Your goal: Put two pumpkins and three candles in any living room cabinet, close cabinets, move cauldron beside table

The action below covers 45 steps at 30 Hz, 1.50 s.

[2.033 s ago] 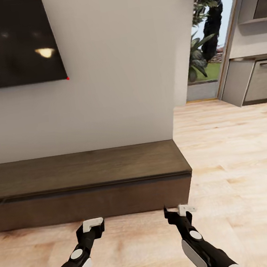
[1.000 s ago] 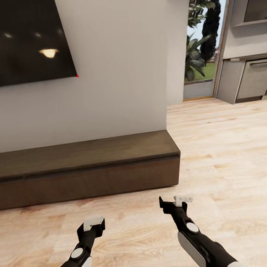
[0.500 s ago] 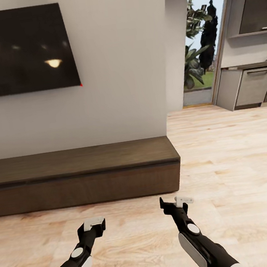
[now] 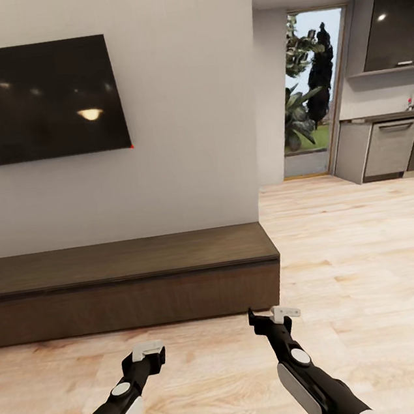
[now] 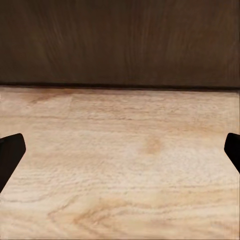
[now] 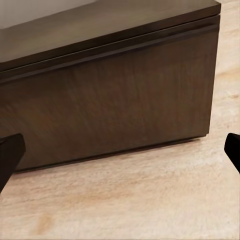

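The long, low dark brown cabinet point(image 4: 129, 284) runs lengthwise left to right along the foot of the white wall point(image 4: 186, 104), its plain fronts shut and its right end stopping at the wall's corner, with a black screen point(image 4: 41, 102) mounted above its left part. In front of it lies pale wood floor point(image 4: 360, 264), which carries on rightward to a glazed doorway point(image 4: 302, 88) and grey kitchen units point(image 4: 389, 145). The left gripper point(image 4: 148, 351) and right gripper point(image 4: 275, 316) hover over the floor just before the cabinet's front, each with fingers point(image 5: 10, 155) spread wide and holding nothing.
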Available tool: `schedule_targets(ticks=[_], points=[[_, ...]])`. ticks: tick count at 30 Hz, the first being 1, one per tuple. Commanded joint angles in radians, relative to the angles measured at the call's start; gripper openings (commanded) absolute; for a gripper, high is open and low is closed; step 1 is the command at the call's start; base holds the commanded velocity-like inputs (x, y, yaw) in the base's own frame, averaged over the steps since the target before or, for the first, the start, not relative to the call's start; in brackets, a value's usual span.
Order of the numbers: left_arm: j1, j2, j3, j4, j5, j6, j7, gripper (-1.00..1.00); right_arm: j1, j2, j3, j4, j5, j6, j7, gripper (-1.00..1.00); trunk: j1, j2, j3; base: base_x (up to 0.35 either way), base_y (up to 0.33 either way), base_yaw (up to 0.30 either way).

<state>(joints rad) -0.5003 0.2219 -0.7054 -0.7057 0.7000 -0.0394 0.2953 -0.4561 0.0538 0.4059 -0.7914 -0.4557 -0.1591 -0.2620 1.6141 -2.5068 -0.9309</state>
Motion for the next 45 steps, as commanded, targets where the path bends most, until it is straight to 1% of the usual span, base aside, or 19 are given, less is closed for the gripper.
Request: schedule_targets(ticks=[1,6,13,19,21,22,24,25,28,31,38,45], points=[[-0.001,0.001,-0.008,-0.001,0.011,0.001,0.008,1.00,-0.001,-0.001,0.005,0.001,-0.011,-0.007,-0.006,1.00,-0.001,0.000,0.003,0.000,0.000,0.000],[-0.001,0.001,-0.007,-0.001,0.011,0.019,0.008,1.00,-0.001,-0.002,0.005,0.003,-0.011,-0.007,-0.006,1.00,-0.003,0.001,0.022,0.000,0.000,0.000],[-0.001,0.001,-0.008,0.001,0.012,0.023,0.009,1.00,-0.001,-0.002,0.004,0.016,-0.011,-0.007,-0.006,1.00,-0.006,0.003,0.049,0.000,0.000,0.000],[-0.001,-0.003,-0.008,-0.001,0.015,0.028,0.009,1.00,-0.001,-0.003,0.004,0.025,-0.011,-0.007,-0.005,1.00,-0.006,0.003,0.049,0.000,0.000,0.000],[-0.001,-0.013,-0.007,-0.001,0.017,0.056,0.010,1.00,-0.001,-0.003,0.004,0.026,-0.011,-0.007,-0.004,1.00,-0.006,0.003,0.053,0.000,0.000,0.000],[-0.001,-0.020,-0.004,-0.001,0.019,0.093,0.011,1.00,-0.001,-0.004,0.003,0.027,-0.011,-0.007,-0.004,1.00,-0.007,0.003,0.057,0.000,0.000,0.000],[-0.002,-0.024,0.003,-0.001,0.028,0.136,0.012,1.00,-0.001,-0.005,0.003,0.029,-0.011,-0.007,-0.003,1.00,-0.008,0.004,0.065,0.000,0.000,0.000],[-0.002,-0.027,0.012,0.000,0.044,0.173,0.012,1.00,-0.001,-0.006,0.003,0.031,-0.011,-0.007,-0.003,1.00,-0.008,0.004,0.069,0.000,0.000,0.000],[-0.003,-0.030,0.024,0.005,0.074,0.215,0.011,1.00,-0.001,-0.008,0.002,0.033,-0.011,-0.007,-0.001,1.00,-0.010,0.005,0.080,0.000,0.000,0.000],[-0.003,-0.031,0.031,0.009,0.089,0.233,0.011,1.00,-0.001,-0.009,0.002,0.034,-0.011,-0.007,-0.001,1.00,-0.011,0.005,0.092,0.000,0.000,0.000],[-0.003,-0.032,0.034,0.014,0.099,0.243,0.010,1.00,-0.001,-0.009,0.002,0.038,-0.011,-0.007,0.000,1.00,-0.014,0.007,0.119,0.000,0.000,0.000],[-0.003,-0.032,0.035,0.016,0.100,0.245,0.015,1.00,-0.001,-0.008,0.003,0.046,-0.011,-0.007,-0.001,1.00,-0.041,0.056,0.141,0.000,0.000,0.000]])
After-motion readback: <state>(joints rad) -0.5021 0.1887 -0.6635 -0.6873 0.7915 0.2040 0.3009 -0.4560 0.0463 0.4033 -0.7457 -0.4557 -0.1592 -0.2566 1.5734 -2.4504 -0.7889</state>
